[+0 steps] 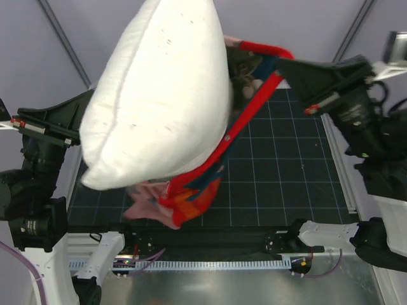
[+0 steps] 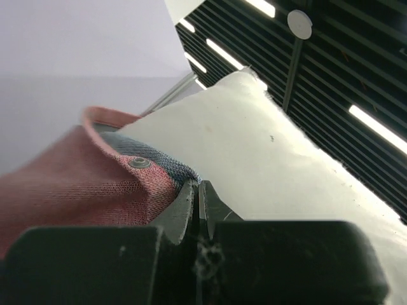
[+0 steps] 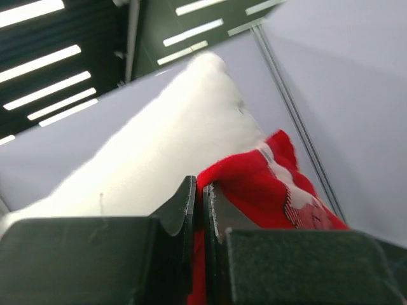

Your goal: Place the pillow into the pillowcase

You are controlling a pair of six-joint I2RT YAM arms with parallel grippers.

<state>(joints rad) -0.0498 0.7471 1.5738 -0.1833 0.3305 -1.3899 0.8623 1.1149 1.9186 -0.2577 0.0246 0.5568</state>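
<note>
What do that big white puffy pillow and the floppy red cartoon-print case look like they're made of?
Plump white rectangular pillow: likely a matte cloth shell over soft stuffing, since it bulges roundly. Floppy red printed pillowcase: thin woven fabric, perhaps cotton; it hangs limp, and the left wrist view shows a fine weave on its pink reverse.

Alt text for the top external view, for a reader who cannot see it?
A large plump white stuffed pillow hangs above the dark gridded table mat, a floppy red printed fabric pillowcase draped along its lower right edge. The left gripper and right gripper hold it up from either side.
</note>
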